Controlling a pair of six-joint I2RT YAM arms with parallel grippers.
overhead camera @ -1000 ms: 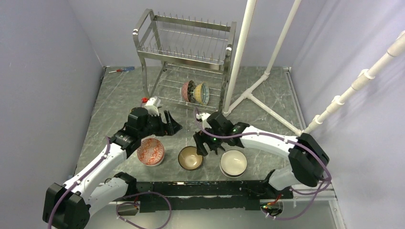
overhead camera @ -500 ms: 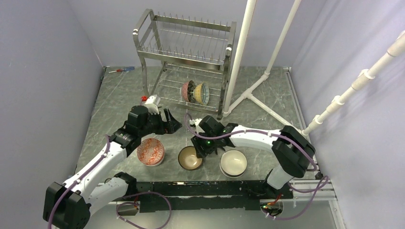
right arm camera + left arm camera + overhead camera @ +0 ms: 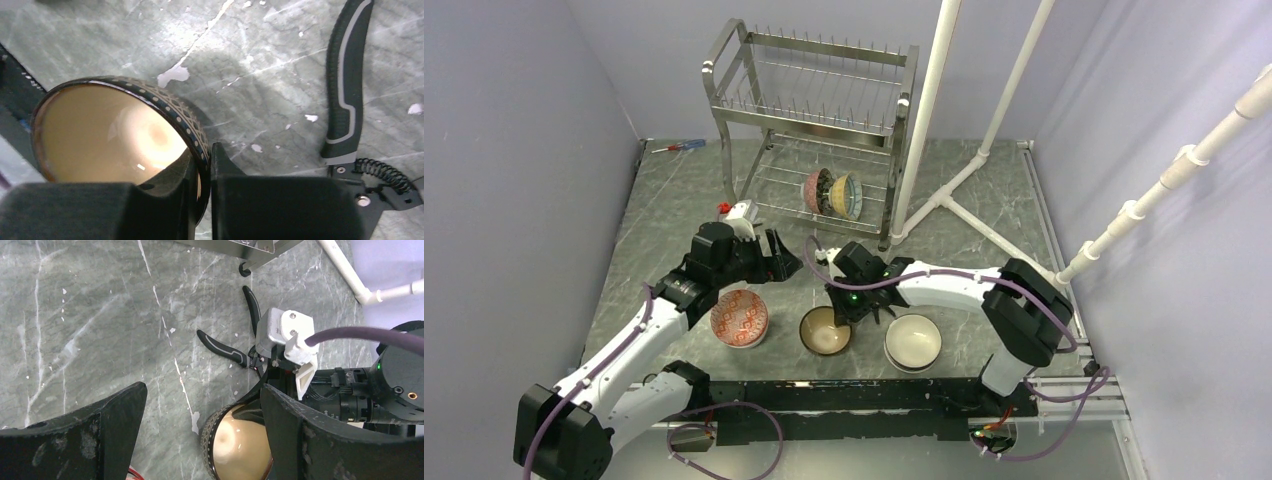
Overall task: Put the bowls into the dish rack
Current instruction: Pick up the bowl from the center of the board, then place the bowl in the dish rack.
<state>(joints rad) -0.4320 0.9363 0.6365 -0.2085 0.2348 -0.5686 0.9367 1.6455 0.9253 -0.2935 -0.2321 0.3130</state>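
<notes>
Between my right pincer's (image 3: 207,155) clamped fingers: the rim of one glossy tan-lined bowl (image 3: 115,130). Flanking it, a red-patterned bowl (image 3: 740,317) and a cream bowl (image 3: 913,341), both round ceramic. My left pincer (image 3: 202,405) gapes wide. Beyond, two patterned bowls (image 3: 832,193) stand in the steel-wire dish rack (image 3: 807,119).

You look down on a grey stone-look tabletop (image 3: 674,200), dark with pale veins and a few white chips in it. Plain lavender surfaces close it in on three sides: the left wall (image 3: 514,150), the back wall (image 3: 664,60) and the right wall (image 3: 1184,320). White pipes (image 3: 931,110) rise from the far right part of the table, joined to branches that lie flat on the surface. A jointed pipe (image 3: 1184,165) slants across the right wall. The light is even and soft, and shadows are faint.
</notes>
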